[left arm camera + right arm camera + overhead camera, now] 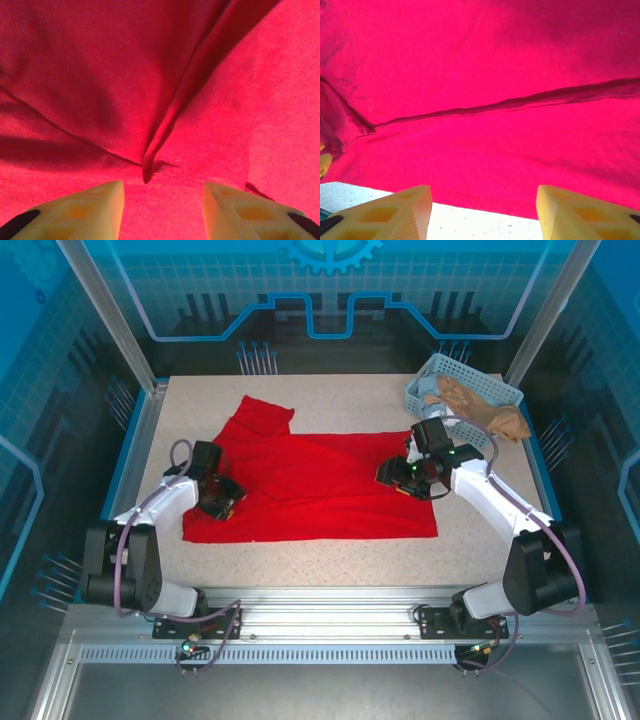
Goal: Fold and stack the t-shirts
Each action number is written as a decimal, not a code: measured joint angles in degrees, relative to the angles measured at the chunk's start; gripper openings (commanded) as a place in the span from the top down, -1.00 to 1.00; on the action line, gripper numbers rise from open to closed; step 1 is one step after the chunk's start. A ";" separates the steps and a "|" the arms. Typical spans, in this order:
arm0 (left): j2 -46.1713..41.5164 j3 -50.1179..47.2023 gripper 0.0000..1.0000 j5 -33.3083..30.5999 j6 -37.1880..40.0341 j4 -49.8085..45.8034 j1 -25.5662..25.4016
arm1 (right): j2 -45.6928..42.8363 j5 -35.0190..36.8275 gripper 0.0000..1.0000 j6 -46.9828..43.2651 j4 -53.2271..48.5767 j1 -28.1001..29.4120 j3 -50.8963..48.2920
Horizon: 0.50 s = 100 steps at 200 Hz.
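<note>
left end effector [162,189] and right end effector [484,191] both spread — over red t-shirt [320,495]

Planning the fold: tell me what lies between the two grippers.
The red t-shirt, lying flat, spans from the left gripper to the right gripper, seen in the top view.

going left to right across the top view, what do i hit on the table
left fingers → right fingers → pale blue basket; the red t-shirt spreads under both arms, so it has no single place
</note>
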 measured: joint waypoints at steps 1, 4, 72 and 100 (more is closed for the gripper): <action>0.22 0.00 0.12 0.04 0.00 0.00 -0.04 | 0.00 0.00 -0.16 -0.02 0.00 0.00 0.00; 0.66 0.00 0.12 0.04 0.00 -0.02 -0.13 | 0.09 -0.02 -0.16 -0.04 0.00 0.00 0.00; 6.27 0.96 0.36 0.11 -1.05 0.94 -2.34 | 0.59 -1.14 -0.14 -0.07 0.11 0.00 0.00; 7.50 2.23 0.59 0.00 -1.36 1.57 -3.23 | 0.98 -1.31 -0.13 -0.09 0.11 0.00 0.00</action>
